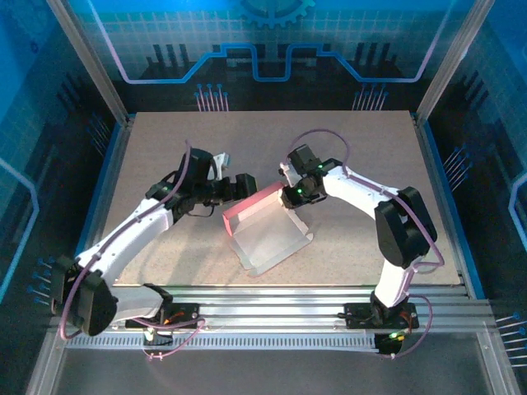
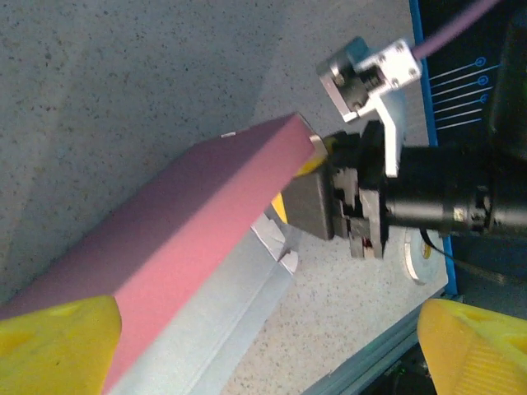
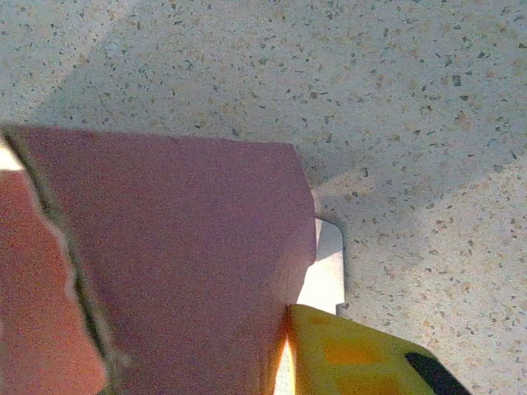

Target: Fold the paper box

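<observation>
The paper box [image 1: 265, 240] lies mid-table, half folded. Its pale inner sheet slopes up from the table and one long pink wall [image 1: 251, 202] stands up along the far side. My left gripper [image 1: 245, 186] sits at the wall's left part, fingers wide open; in the left wrist view [image 2: 265, 346] the pink wall [image 2: 189, 230] passes behind the left finger [image 2: 58, 346]. My right gripper [image 1: 288, 196] is at the wall's right end, its yellow tips [image 2: 298, 183] close either side of the cardboard. In the right wrist view one finger [image 3: 362, 354] rests against the pink panel [image 3: 181, 247]; the other is hidden behind it.
The speckled table [image 1: 165, 148] has bare room to the left, right and far side of the box. A ribbed aluminium rail [image 1: 272, 300] runs along the near edge, frame posts stand at the back corners, and a blue lip [image 1: 445, 206] borders the right side.
</observation>
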You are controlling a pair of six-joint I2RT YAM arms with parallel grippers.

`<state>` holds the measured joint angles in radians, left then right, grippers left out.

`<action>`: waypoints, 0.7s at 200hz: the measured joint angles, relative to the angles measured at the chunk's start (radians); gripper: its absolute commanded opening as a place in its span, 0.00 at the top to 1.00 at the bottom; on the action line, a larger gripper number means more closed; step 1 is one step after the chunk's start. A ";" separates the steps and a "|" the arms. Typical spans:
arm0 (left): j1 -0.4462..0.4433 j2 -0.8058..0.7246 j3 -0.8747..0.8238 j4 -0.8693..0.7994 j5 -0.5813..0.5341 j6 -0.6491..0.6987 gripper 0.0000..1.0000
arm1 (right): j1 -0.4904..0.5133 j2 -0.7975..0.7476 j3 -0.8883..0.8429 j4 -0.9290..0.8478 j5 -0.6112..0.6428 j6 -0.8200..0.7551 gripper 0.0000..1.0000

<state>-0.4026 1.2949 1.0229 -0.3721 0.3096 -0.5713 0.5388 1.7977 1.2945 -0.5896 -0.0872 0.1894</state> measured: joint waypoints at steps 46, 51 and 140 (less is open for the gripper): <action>0.017 0.164 0.077 0.095 0.055 0.100 0.06 | 0.011 -0.036 -0.055 0.056 -0.004 0.019 0.86; 0.017 0.179 0.080 0.109 0.064 0.105 0.06 | 0.012 -0.039 -0.060 0.060 -0.004 0.020 0.87; 0.016 0.323 0.057 0.243 0.157 0.129 0.22 | 0.042 -0.048 -0.089 0.094 0.027 0.042 0.86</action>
<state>-0.3862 1.6184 1.0798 -0.1295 0.4667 -0.4423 0.5804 1.7500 1.2057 -0.4953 -0.0605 0.2317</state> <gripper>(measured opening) 0.799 0.123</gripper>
